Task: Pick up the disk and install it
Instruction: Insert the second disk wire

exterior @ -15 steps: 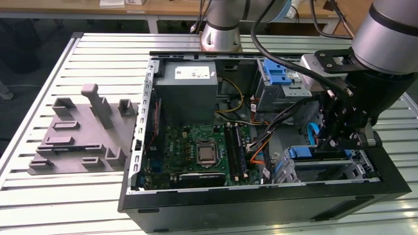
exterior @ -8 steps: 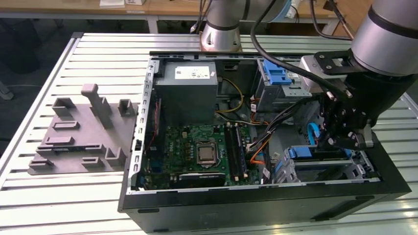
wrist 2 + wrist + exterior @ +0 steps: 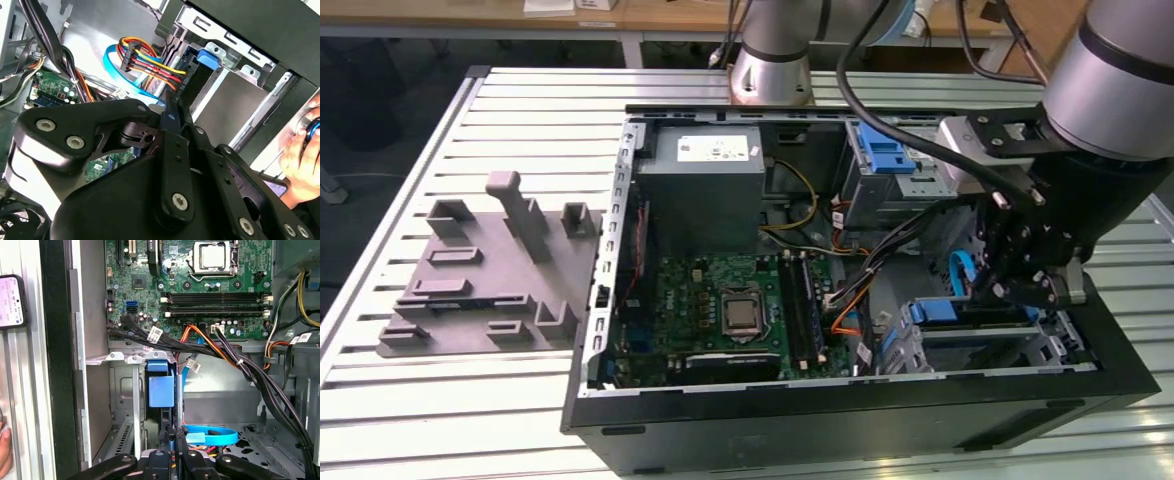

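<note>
The arm (image 3: 1121, 80) was silver-grey with black cables; its gripper (image 3: 1034, 270) was black linkage plates studded with silver screws

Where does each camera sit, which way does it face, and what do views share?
Exterior view: off the arm, above, looking down into the open black computer case; the grey robot arm and black gripper show at the exterior view's right.
First wrist view: on the arm, looking past the gripper at the green motherboard.
Second wrist view: on the arm, behind the gripper, facing the metal drive bay; a person's hand shows.
Shared: all show the motherboard; both wrist views the flat blue cable.
</note>
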{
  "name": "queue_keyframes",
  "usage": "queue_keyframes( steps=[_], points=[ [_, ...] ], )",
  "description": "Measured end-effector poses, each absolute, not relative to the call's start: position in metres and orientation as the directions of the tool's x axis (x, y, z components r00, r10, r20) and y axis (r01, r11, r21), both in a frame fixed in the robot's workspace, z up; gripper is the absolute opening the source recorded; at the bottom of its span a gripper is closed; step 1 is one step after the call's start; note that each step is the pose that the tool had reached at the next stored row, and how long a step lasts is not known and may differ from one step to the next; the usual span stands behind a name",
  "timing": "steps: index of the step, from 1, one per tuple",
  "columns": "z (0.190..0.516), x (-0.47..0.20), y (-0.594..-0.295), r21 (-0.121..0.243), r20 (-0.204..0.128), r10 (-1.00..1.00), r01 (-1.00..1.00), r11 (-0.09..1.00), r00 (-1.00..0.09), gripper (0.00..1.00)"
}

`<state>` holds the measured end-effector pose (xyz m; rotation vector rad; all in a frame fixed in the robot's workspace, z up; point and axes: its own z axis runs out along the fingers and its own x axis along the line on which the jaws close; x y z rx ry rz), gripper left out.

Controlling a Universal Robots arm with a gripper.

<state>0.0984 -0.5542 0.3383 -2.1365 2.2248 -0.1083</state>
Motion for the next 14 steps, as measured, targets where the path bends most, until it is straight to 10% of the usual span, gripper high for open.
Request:
queue_keyframes(
  steps=[14],
  points=[
    [0.3353, 0.0996, -0.5556, -0.089, 0.006, -0.999, -0.995, 0.040, -0.041, 0.16]
  ],
)
